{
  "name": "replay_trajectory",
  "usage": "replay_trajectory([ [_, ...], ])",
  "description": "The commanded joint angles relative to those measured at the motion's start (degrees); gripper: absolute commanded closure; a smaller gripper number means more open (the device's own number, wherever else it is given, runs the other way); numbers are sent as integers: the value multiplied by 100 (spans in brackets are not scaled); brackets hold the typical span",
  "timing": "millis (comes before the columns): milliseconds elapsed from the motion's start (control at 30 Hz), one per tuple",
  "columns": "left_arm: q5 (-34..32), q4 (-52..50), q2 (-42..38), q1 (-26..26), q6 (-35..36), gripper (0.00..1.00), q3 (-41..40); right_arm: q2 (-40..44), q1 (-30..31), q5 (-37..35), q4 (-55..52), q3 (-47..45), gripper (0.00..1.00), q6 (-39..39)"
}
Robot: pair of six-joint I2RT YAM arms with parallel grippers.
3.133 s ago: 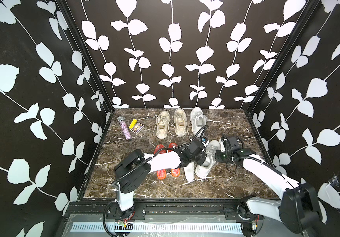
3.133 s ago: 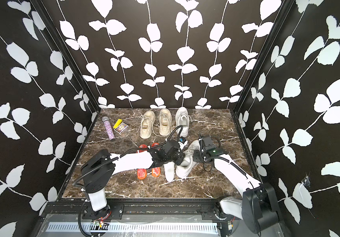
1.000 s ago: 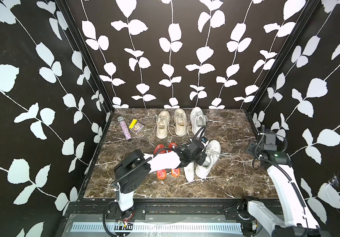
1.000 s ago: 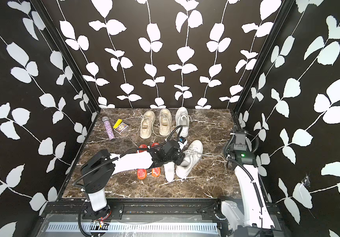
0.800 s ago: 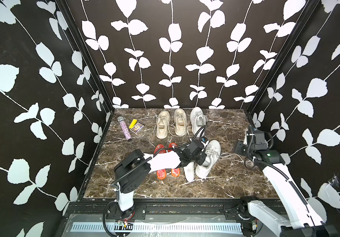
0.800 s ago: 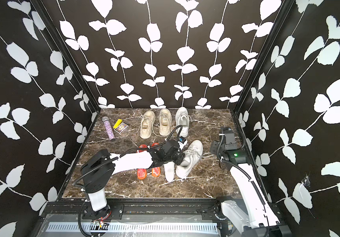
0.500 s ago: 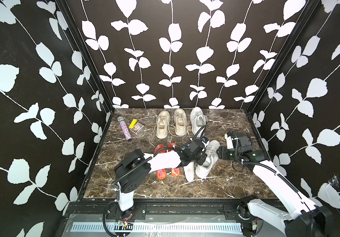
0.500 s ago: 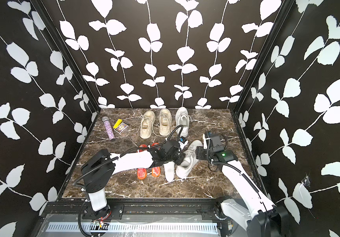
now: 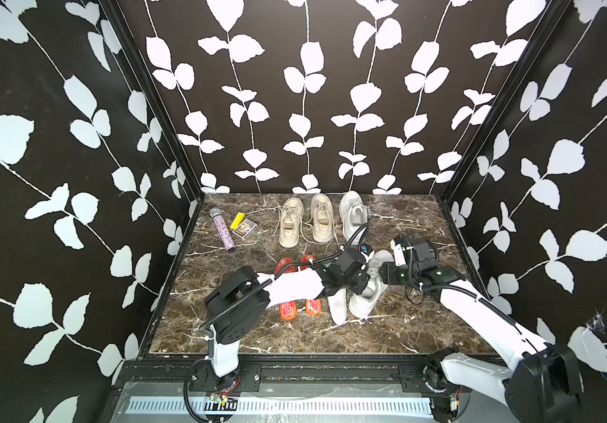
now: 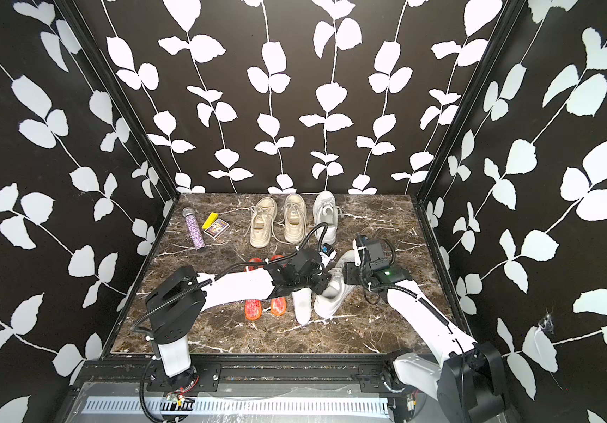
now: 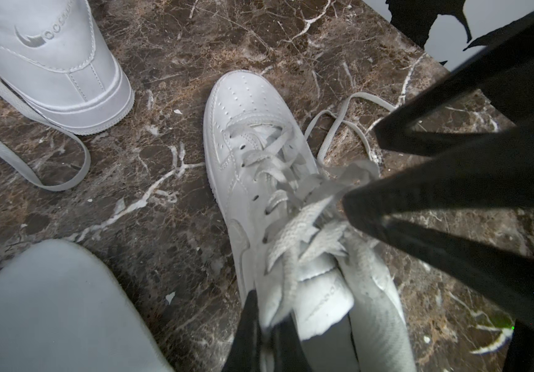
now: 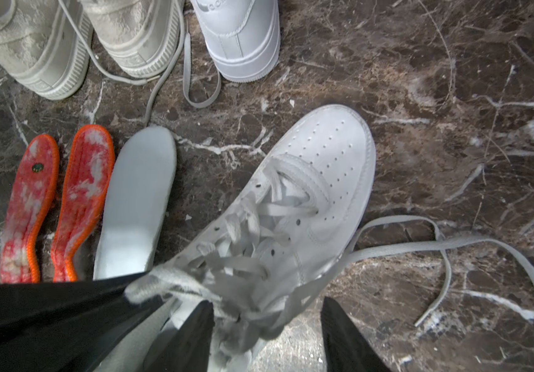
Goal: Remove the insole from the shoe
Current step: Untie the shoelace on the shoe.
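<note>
The white shoe (image 9: 368,302) lies on the table (image 9: 415,329), just beside a loose white insole (image 9: 336,311). The left pincer (image 11: 268,310) is clamped on its laces, and the right pincer (image 12: 265,304) has its jaws apart at the shoe's opening.

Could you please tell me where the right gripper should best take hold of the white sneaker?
Probably the side wall beside the collar, approached from the robot's right: the white sneaker lies toe away, the left gripper pinches its laces from the other side, and the open right gripper straddles that wall.
</note>
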State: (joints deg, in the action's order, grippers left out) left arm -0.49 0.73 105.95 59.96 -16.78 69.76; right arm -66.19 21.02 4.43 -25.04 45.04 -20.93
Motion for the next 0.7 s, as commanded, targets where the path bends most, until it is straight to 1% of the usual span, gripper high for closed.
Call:
replay_trajectory([
  [0, 76, 24, -47, -20, -92, 100, 57, -178, 55, -269, 306, -67, 51, 64],
  [133, 114, 32, -58, -20, -124, 100, 0, -377, 102, -234, 390, -48, 53, 137],
  [433, 237, 132, 26, -20, -206, 100, -6, -671, 244, -227, 412, 40, 52, 158],
  [600, 228, 146, 23, -20, -188, 100, -15, -693, 332, -403, 338, 42, 52, 172],
  [667, 206, 138, 18, -20, -186, 100, -31, -690, 334, -579, 247, 62, 52, 130],
])
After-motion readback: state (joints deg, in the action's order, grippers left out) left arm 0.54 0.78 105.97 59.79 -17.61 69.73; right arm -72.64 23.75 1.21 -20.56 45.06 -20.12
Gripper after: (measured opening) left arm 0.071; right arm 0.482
